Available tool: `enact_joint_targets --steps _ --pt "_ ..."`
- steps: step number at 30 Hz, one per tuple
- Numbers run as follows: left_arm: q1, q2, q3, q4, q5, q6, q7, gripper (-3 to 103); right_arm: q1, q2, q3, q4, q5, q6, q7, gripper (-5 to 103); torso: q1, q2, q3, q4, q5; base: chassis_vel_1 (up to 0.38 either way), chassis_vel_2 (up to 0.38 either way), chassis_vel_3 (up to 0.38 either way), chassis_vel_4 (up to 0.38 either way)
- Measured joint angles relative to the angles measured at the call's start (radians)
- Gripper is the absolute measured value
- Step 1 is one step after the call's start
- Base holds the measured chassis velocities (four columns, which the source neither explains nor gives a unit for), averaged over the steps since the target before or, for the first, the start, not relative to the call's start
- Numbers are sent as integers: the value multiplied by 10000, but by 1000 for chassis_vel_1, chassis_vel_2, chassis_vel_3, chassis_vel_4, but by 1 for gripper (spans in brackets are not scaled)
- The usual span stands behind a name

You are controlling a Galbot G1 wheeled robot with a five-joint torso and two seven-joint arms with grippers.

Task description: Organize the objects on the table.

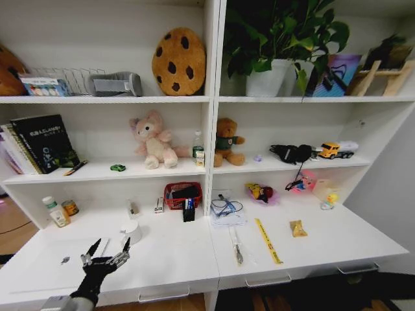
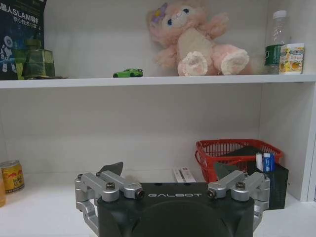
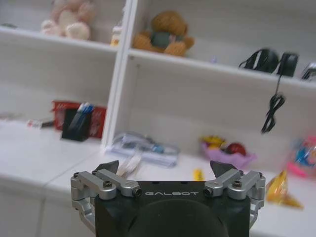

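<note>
The tidying looks barely begun, judging from how much lies loose on the white desk (image 1: 175,256). The left gripper (image 1: 109,249) is held well above the desk's left half with its fingers spread apart and nothing between them; just under and left of it lies the thin silver laptop (image 1: 55,259), flat and closed, apparently untouched. Beyond the gripper stands a small white roll (image 1: 131,230), and farther back by the wall a bottle (image 1: 57,212) and a can (image 1: 70,207). On the right half the clutter is still scattered: a pen-like tool (image 1: 237,247) lies near the front edge, a long yellow strip (image 1: 268,240) lies slantwise beside it, a small yellow packet (image 1: 298,227) sits farther right, and a stack of papers with a cable on top (image 1: 227,210) rests close to the shelf divider. The red basket (image 1: 183,194) at the back holds some things already, and a black pen holder (image 1: 189,210) stands in front of it with pens upright in it, so that corner seems sorted. The right gripper (image 3: 167,170) is open too, its fingers apart and empty, held up in front of the desk's right half and well apart from everything there. As I read it, nearly all the gathering is left to do.
</note>
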Motion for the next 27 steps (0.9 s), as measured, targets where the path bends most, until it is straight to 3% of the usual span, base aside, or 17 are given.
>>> enact_joint_targets --steps 1,2,4,5,6,8,10,11,12,14,19,27 --pt "0 0 1 0 0 0 0 100 190 -128 355 734 347 -692 487 100 0 1 1 3 -6 0 0 0 0" --pt "0 0 1 0 0 0 0 100 190 -128 355 734 347 -692 487 100 0 1 1 3 -6 0 0 0 0" --pt "0 0 0 0 0 0 -1 100 1118 -477 652 1654 1098 -2813 1936 100 0 0 1 1 0 0 0 0 0" --pt "0 0 0 0 0 0 -1 100 1118 -477 652 1654 1098 -2813 1936 100 0 0 1 1 0 0 0 0 0" --pt "1 -1 1 0 0 0 0 100 1862 -910 714 1958 1996 -4217 2583 100 0 -1 2 0 1 0 0 0 0" --pt "0 -1 0 0 0 0 -3 100 3048 -1915 794 2039 3255 -5719 3277 100 1 -2 2 1 1 0 0 0 0" --pt "1 0 1 0 0 0 1 100 3402 -2223 822 1952 3558 -6054 3435 100 1 -2 2 3 1 0 0 0 0" --pt "1 0 0 0 0 0 0 100 4339 -2970 922 1460 4335 -6889 3755 100 3 -3 3 9 0 0 0 0 0" --pt "1 0 0 0 0 0 0 100 4339 -2970 922 1460 4335 -6889 3755 100 3 -3 3 9 0 0 0 0 0" --pt "1 -1 0 0 0 0 -3 100 5439 -3593 945 637 5307 -7755 3986 100 4 -3 4 5 1 0 0 0 0" --pt "1 0 0 0 0 0 -4 100 7008 -4048 635 -757 6045 -8328 4130 100 5 -4 4 4 4 0 0 0 0" --pt "1 0 1 0 0 0 -1 100 7071 -3782 428 -1024 5184 -7655 3456 100 3 -3 1 0 -1 0 0 0 0"
